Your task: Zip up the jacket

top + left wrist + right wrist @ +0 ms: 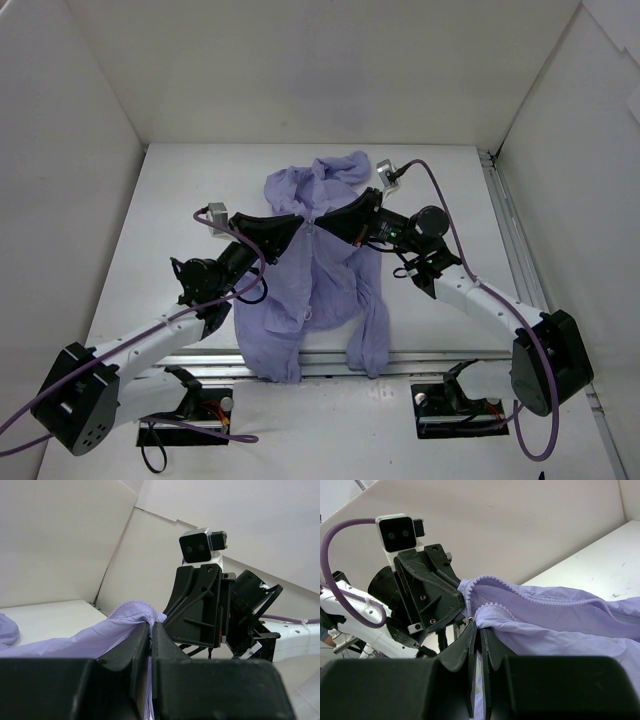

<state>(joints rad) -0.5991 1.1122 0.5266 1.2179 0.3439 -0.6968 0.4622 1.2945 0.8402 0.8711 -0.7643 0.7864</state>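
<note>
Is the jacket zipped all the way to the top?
No, at the top of the jacket the two zipper rows lie apart.

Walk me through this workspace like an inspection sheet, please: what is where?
Surface: white table, metal rail along its near edge.
Job's things: lavender jacket lying mid-table, hem and one sleeve draped over the near edge; zipper teeth near the top apart.
Clutter: nothing seen.
Grippers: left gripper and right gripper both shut on the jacket's front opening, tips close together.
Cables: purple cables looping along both arms.
Surroundings: white walls on three sides.
</note>
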